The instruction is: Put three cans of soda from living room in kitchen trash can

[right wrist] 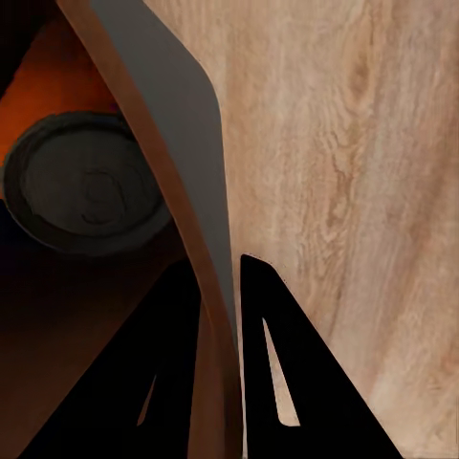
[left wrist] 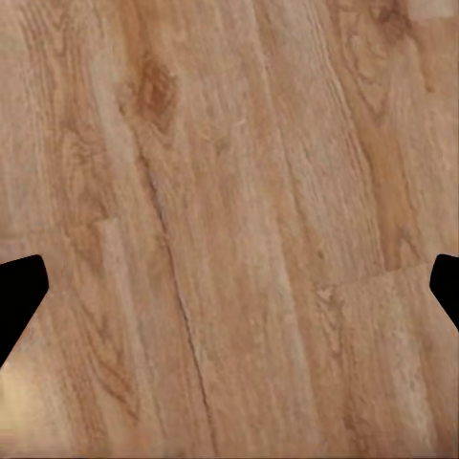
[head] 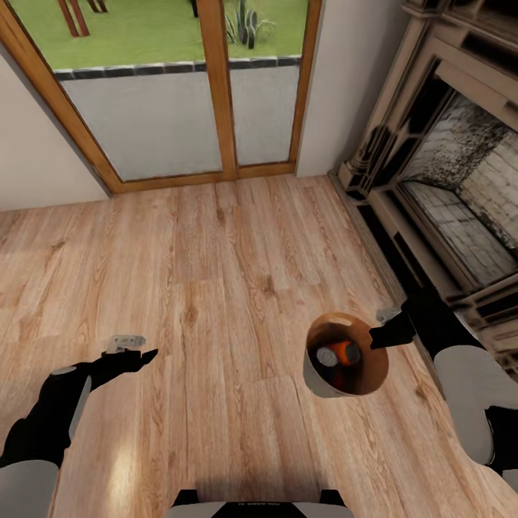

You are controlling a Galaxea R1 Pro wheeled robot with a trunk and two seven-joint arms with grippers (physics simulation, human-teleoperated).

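Observation:
The tash can (head: 314,380), pale grey outside and orange-brown inside, hangs tilted above the wood floor at my right. My right gripper (head: 375,338) is shut on its rim, one finger inside and one outside. In the right wrist view the gripper (right wrist: 220,296) pinches the bin's wall (right wrist: 182,124). Inside lies an orange can of soda (head: 350,354) beside a silver can top (head: 327,355), and a round can top (right wrist: 86,186) also shows deep in the bin. Other cans are hidden. My left gripper (head: 135,352) hangs open over bare floor, its fingertips (left wrist: 19,292) far apart.
I am in the living room. The brick-and-stone fireplace (head: 446,165) with its raised hearth edge runs along the right. Glass doors in a wood frame (head: 216,93) stand ahead, with white walls on both sides. Wood floor (head: 216,273) stretches between.

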